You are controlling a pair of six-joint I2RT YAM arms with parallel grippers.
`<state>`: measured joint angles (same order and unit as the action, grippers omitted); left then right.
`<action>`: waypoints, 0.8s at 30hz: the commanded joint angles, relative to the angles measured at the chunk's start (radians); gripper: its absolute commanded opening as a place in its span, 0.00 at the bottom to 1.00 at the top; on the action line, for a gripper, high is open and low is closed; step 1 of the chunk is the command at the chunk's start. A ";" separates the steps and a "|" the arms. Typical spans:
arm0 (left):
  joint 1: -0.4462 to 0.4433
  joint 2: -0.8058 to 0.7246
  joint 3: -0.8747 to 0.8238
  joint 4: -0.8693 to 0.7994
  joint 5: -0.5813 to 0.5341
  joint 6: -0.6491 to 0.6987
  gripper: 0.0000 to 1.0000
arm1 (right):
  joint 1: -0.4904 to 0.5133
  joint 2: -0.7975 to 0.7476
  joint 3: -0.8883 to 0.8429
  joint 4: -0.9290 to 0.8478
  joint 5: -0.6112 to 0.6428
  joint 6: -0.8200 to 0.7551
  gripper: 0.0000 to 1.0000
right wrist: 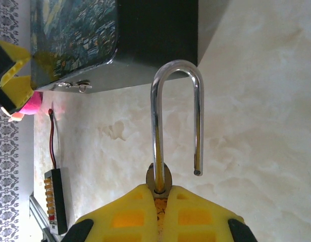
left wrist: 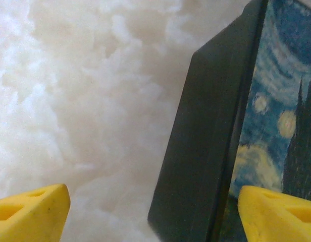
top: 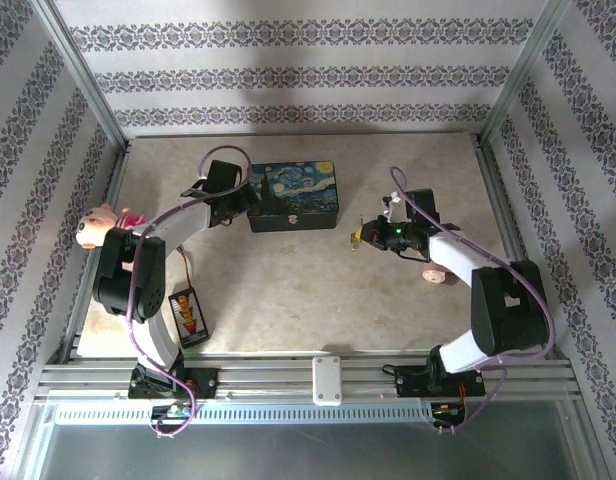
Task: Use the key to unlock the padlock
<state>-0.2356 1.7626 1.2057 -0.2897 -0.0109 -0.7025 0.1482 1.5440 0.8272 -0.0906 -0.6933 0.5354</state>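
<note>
Padlock (right wrist: pixel 158 179) sits clamped in right end effector (right wrist: pixel 159 194), lifted over the counter (right wrist: pixel 256 101) just right of the starry-night box (right wrist: pixel 155 35). Right wrist view gives the detail: yellow fingers pressed together on the lock body, a little brass showing, and the silvery shackle sticking out toward the box with one leg free of the body, so the shackle is open. Same view catches the box's small front latch (right wrist: pixel 72 85) and a black device (right wrist: pixel 54 201) lying on the counter.

Top view shows the layout only: padlock (top: pixel 358 236) is a tiny glint at the tip of right end effector (top: pixel 366 236), apart from the box (top: pixel 293 195). Left end effector (top: pixel 243 203) is at the box's left end. Pink plush toy (top: pixel 93 225) at far left, by the left arm.

Left wrist view: left end effector (left wrist: pixel 153 217) released, yellow tips spread wide, the box's dark side wall (left wrist: pixel 206 151) between them, one tip over the painted lid, the other over bare counter (left wrist: pixel 85 101).
</note>
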 commanded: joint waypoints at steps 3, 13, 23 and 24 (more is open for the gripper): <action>0.004 -0.124 -0.039 -0.056 0.020 -0.013 0.99 | 0.020 0.099 0.094 -0.031 -0.048 -0.076 0.00; 0.028 -0.312 -0.170 -0.058 -0.006 -0.040 0.99 | 0.053 0.284 0.248 -0.218 -0.070 -0.156 0.00; 0.052 -0.418 -0.238 -0.084 -0.029 -0.048 0.99 | 0.058 0.266 0.181 -0.296 -0.038 -0.124 0.00; 0.053 -0.423 -0.239 -0.085 -0.031 -0.046 0.99 | 0.058 0.258 0.166 -0.294 -0.038 -0.117 0.00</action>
<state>-0.1997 1.3701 0.9745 -0.3416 -0.0151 -0.7380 0.1947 1.8416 1.0309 -0.3435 -0.7296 0.4129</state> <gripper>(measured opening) 0.993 0.039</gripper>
